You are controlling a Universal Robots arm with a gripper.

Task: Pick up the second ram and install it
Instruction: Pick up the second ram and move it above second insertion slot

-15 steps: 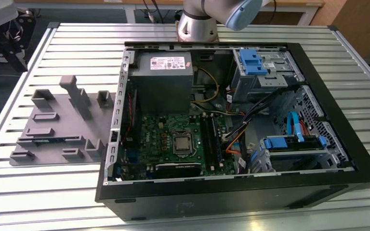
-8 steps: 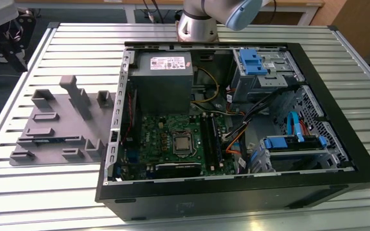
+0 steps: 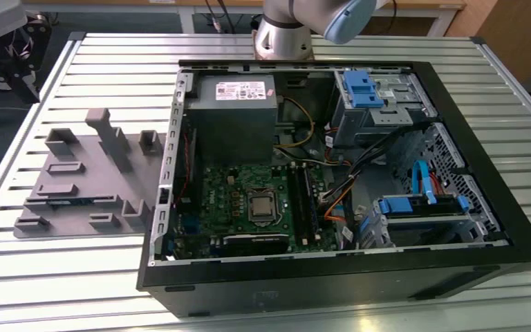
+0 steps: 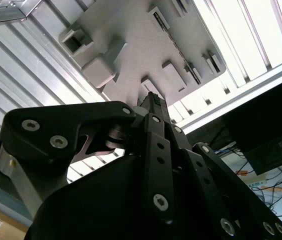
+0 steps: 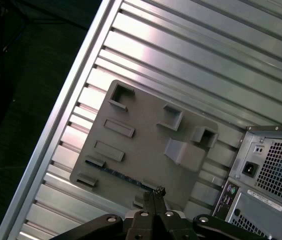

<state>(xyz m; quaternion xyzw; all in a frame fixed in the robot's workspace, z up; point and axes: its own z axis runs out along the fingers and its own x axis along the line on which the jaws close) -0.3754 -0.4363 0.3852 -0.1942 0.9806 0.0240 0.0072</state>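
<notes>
Over the grey tray hang your jaws. In both wrist views the fingertips sit pressed together w/ nothing between them, well apart from the tray below.

The second ram isn't picked up yet. It stands on edge in a long slot of the tray, showing as a thin blue strip. In the first wrist view it runs just past your fingertips, along one side of the tray. In the exterior view the strip lies across the tray's near part, parallel to the near edge of the surface.

The tray rests flat on the slatted metal surface, toward its edge on the exterior view's left. Several empty grey holders stick up from it.

Just beside the tray, on the exterior view's right, lies the open PC case, taking up the middle of the surface & reaching toward its near edge. Inside you see:
- green mobo w/ long black slot rails next to the CPU socket
- grey PSU at the far end of the case
- blue drive brackets

Your arm rises at the far edge of the surface, behind the case.
</notes>
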